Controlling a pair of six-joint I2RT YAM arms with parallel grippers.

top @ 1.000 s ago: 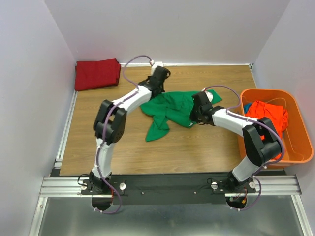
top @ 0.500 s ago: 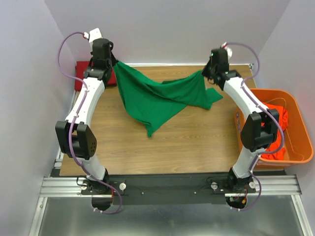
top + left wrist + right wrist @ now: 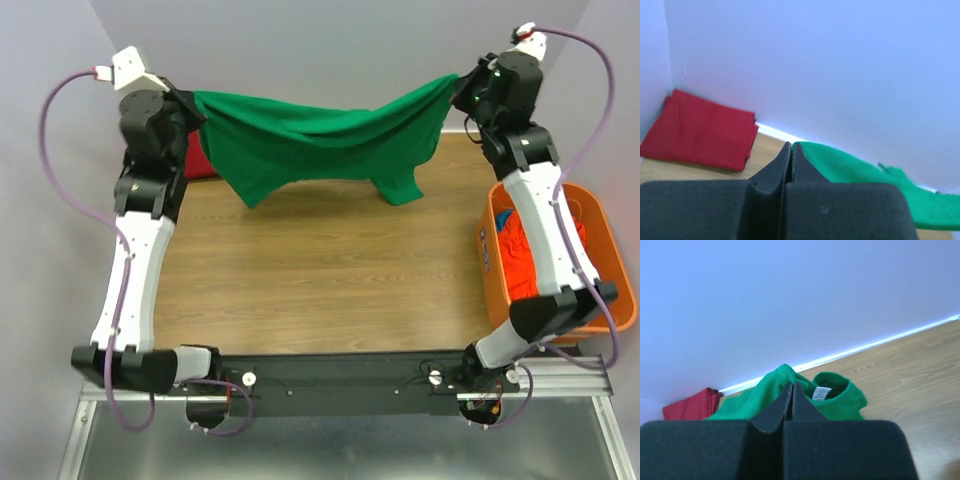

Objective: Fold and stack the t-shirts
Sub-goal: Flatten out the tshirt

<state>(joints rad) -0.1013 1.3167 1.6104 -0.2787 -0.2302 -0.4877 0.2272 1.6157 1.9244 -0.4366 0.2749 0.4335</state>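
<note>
My left hand point(image 3: 194, 103) and right hand point(image 3: 456, 89), both pinched tight on the green t-shirt point(image 3: 310, 140), hold it stretched left-to-right between them, above the counter point(image 3: 330, 270)

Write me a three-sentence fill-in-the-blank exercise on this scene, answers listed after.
The left hand and the right hand hold the green t-shirt stretched in the ____.
The folded dark red t-shirt lies at the table's far ____ corner.
The orange-red t-shirt lies in the basket at the table's ____ edge.
Missing words: air; left; right.
</note>
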